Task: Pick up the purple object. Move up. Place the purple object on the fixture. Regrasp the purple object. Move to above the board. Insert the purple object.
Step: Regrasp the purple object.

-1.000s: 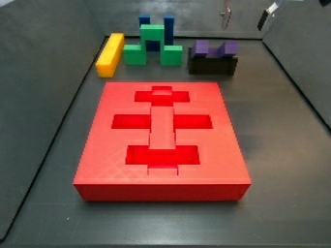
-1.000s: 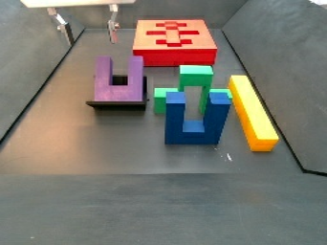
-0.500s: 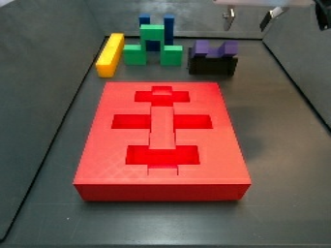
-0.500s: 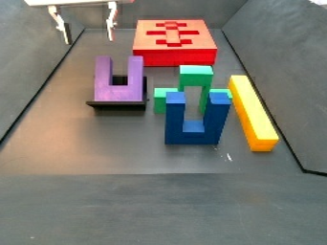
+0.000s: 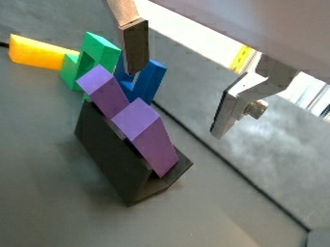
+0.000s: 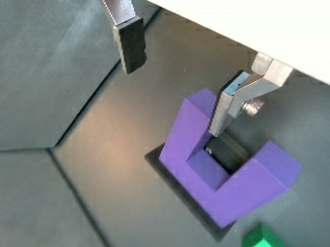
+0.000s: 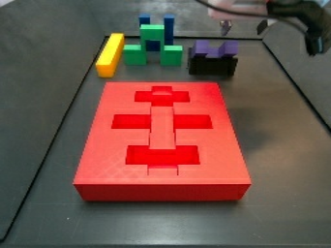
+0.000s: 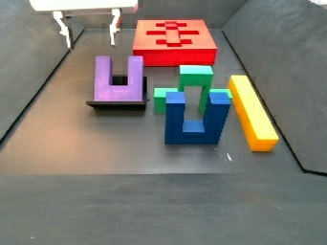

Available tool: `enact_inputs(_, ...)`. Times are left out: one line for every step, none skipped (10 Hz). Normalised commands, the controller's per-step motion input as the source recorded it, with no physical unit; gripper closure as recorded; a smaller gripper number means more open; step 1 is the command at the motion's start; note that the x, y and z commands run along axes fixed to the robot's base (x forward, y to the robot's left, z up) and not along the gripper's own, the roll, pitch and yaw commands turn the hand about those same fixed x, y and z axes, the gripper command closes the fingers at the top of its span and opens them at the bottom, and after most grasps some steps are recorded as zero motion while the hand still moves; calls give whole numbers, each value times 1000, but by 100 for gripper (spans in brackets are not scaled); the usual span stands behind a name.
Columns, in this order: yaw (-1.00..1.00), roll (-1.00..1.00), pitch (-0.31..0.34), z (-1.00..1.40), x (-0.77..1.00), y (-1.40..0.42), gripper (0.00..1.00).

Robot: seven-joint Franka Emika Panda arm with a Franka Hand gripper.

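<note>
While the purple object sits on the fixture with its two prongs pointing up, the gripper hangs in the air above and a little behind it, and it holds nothing. Its two fingers are spread wide apart, and in a wrist view the purple object lies below the gap, closer to one finger than to the other. In a side view the gripper is blurred, just above the purple object and the fixture. The board lies flat on the floor, well apart from the fixture, and its recessed cutouts are empty. Beside the fixture stand a green block and a blue U-shaped block, close together, and a yellow bar lies next to them.
</note>
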Motion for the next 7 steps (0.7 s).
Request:
enact_inputs(191,751,191,-214,226,-131,0)
enact_inputs(194,717,166,-246,214,-123,0)
enact_inputs(197,709,151,-243,214,-103,0)
enact_inputs(200,680,140,-214,209,-83,0)
enact_inputs(203,666,123,-166,86,-49,0)
enact_inputs(214,571,83,-131,43,0,0)
enact_inputs(83,331,0,-131,0,0,0)
